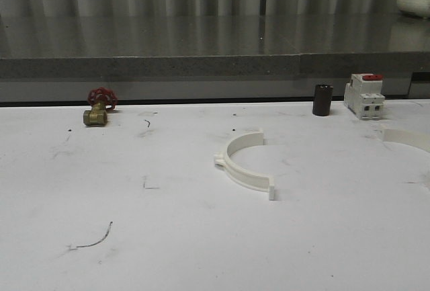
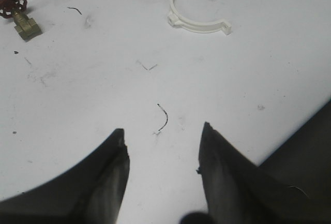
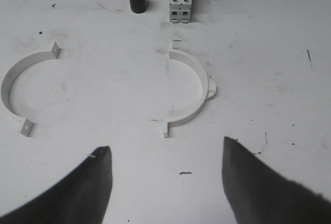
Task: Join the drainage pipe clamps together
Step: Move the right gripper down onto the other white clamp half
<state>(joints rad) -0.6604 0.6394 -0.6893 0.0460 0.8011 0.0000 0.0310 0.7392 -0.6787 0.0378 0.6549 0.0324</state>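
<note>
Two white half-ring drainage pipe clamps lie flat on the white table, apart from each other. One clamp (image 1: 242,163) lies near the table's middle, its open side facing right; it shows as the clamp (image 2: 194,22) in the left wrist view and the left clamp (image 3: 7,92) in the right wrist view. The other clamp (image 1: 410,138) lies at the right edge of the front view, and in the right wrist view this clamp (image 3: 204,81) has its open side facing the first. My left gripper (image 2: 163,128) is open over bare table, well short of the first clamp. My right gripper (image 3: 166,144) is open, high above the table, well short of the second clamp.
A brass valve (image 1: 99,109) with a red handwheel sits at the back left. A black cylinder (image 1: 322,100) and a white circuit breaker (image 1: 364,96) with a red top stand at the back right. A grey raised ledge (image 1: 201,66) runs behind the table.
</note>
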